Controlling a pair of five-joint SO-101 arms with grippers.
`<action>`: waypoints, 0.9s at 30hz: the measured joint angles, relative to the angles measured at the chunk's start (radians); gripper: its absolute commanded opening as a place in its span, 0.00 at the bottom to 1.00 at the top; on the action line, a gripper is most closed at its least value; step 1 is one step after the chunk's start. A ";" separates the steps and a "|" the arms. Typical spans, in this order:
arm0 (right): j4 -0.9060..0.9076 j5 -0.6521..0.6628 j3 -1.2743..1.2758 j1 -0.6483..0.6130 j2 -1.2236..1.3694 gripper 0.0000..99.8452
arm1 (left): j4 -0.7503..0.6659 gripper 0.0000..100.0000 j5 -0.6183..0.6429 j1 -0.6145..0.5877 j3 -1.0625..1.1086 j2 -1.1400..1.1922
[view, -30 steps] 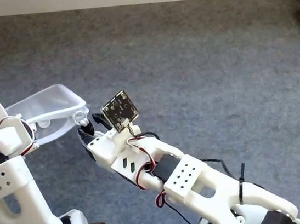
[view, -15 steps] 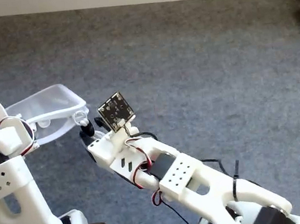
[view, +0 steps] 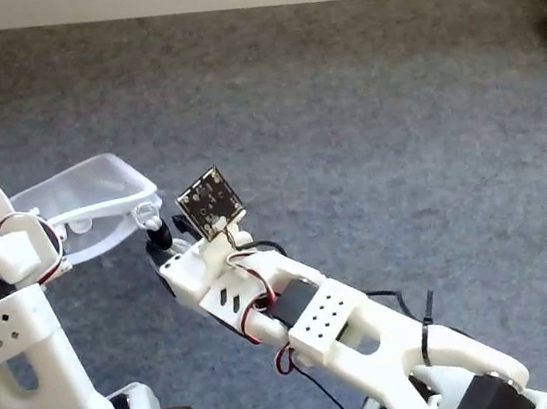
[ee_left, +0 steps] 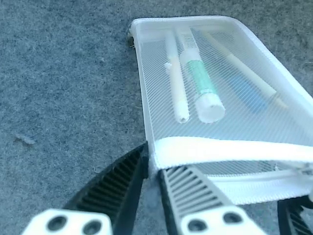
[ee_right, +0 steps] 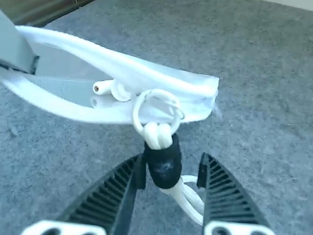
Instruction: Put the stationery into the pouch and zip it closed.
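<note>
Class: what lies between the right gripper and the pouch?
Right wrist view: the zip pull's black bead and knotted white cord span the gap from right gripper to pouch.

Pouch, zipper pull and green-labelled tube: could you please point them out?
pouch [ee_left: 220, 149], left wrist view, white top band.
zipper pull [ee_right: 164, 165], right wrist view, black bead.
green-labelled tube [ee_left: 200, 78], left wrist view, green label.

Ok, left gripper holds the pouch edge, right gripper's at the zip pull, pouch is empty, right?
Not empty: left wrist view shows stationery inside the pouch; left gripper on its edge and right gripper at the zip pull are correct.
</note>
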 measured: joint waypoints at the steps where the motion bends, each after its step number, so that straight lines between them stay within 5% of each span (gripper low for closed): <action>1: 0.000 0.000 0.000 0.000 0.000 0.17 | 0.000 0.01 0.000 0.000 0.000 0.000; 23: -0.104 0.000 0.000 0.000 0.002 0.16 | 0.000 0.01 0.000 0.000 0.014 -0.002; 27: -0.104 0.000 0.000 0.000 0.002 0.08 | 0.000 0.01 0.000 0.000 0.014 -0.002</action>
